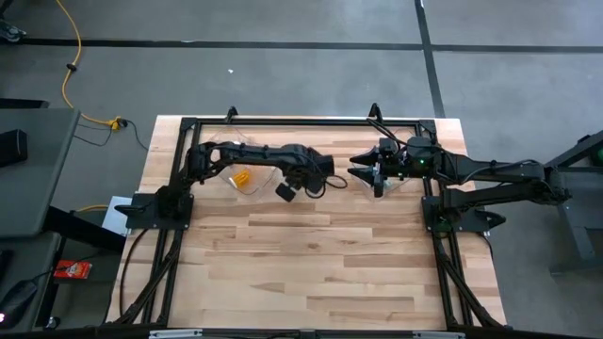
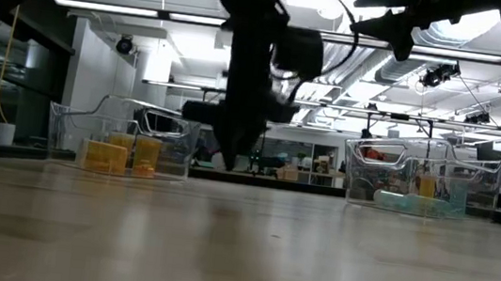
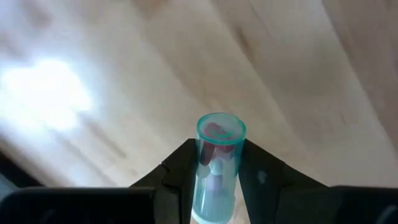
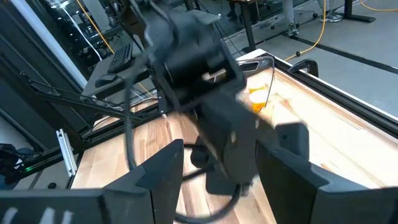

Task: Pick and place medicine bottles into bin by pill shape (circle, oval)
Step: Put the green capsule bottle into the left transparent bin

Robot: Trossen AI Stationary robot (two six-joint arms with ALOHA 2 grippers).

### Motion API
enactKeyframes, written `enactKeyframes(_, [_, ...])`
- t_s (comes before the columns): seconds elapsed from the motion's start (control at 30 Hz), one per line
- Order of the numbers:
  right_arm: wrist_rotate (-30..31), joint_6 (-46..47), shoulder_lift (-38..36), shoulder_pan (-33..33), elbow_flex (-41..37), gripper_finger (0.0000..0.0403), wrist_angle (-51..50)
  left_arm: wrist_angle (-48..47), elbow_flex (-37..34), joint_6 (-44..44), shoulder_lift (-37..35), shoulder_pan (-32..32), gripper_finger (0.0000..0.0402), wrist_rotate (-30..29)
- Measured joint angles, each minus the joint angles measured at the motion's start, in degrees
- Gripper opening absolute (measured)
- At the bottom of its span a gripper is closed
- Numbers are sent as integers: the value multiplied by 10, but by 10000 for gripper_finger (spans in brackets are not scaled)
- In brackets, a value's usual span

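Teal bottle (image 3: 217, 167): clamped in the left hand (image 3: 214, 180), above the wooden desk (image 1: 311, 254).
Right hand (image 4: 217, 165): fingers apart, empty, near the right bin (image 2: 421, 179).
Progress: both bins hold bottles; this one awaits sorting.

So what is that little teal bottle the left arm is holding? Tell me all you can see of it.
The teal bottle is a small, see-through plastic cylinder. Its round end faces toward the wrist camera, and reddish and pale pills show inside it. It sits lengthwise between the two dark fingers of the left gripper, which press on its sides and hold it above the wooden table. Nothing else touches it.
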Motion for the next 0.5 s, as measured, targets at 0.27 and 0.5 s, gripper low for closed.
enactKeyframes(0.27, [0,-2,0,0,0,193,1,-27,64,-97,-68,16,91,53])
enactKeyframes(0.5, [0,-2,0,0,0,193,11,-19,64,-220,-196,74,92,155])
